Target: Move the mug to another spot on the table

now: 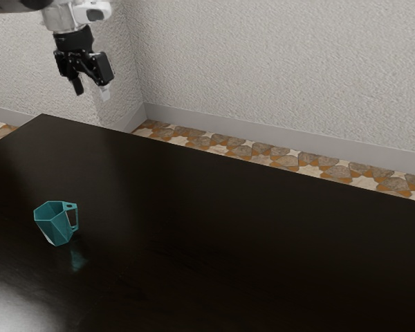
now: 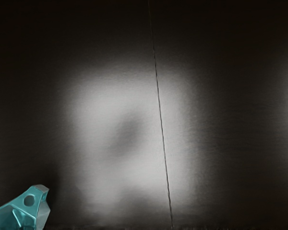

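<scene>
— While your black two-finger gripper (image 1: 90, 90) hangs high above the dark glossy table (image 1: 263, 242), at the exterior view's upper left, how does the pincer stand?

— Its fingers are spread apart with nothing between them, operator; you hold nothing.

— And the small teal faceted mug (image 1: 54, 223)?

— You find it resting on the table near the exterior view's left edge, well below the gripper and apart from it. Its long axis runs roughly vertical, leaning slightly. The wide mouth faces up, the body tapers to a narrow base, and the handle (image 1: 71, 217) points toward the exterior view's right.

— What does each view add?

— Exterior view: you see a white textured wall (image 1: 277, 62), a grey skirting board (image 1: 283, 135) and patterned floor tiles (image 1: 297, 162). Wrist view: you see a part of the mug (image 2: 14, 215) with its handle hole, a thin seam (image 2: 158, 115) crossing the table (image 2: 230, 96), and a pale glare patch (image 2: 120, 143).
</scene>
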Tool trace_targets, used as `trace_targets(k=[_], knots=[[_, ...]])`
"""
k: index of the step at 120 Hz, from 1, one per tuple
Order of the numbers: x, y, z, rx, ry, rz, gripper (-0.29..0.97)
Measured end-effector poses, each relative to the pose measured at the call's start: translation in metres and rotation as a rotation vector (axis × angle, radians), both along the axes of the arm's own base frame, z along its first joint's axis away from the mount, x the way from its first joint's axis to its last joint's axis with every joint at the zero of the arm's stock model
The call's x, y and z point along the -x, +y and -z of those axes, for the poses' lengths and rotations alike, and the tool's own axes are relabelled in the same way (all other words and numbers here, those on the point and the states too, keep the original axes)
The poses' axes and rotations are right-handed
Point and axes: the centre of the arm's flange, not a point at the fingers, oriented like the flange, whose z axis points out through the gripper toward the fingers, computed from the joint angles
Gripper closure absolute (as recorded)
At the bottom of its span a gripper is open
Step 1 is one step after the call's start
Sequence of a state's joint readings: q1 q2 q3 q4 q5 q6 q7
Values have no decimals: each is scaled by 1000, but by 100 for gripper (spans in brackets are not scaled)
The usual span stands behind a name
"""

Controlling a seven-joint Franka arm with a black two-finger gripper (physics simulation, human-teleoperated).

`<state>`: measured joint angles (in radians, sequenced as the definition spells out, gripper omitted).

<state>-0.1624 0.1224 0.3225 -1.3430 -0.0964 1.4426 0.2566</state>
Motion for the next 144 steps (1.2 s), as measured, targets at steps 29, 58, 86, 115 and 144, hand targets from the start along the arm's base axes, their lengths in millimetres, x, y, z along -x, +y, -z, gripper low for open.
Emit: trace_targets(k=[29, 58, 86, 115, 144], knots=[[7, -27, 11, -34, -15, 58, 2], [-33, -36, 86, -87, 35, 184, 2], [-32, 50, 169, -79, 85, 259, 3], [-2, 95, 241, -79, 88, 452, 4], [29, 125, 296, -61, 82, 604, 5]])
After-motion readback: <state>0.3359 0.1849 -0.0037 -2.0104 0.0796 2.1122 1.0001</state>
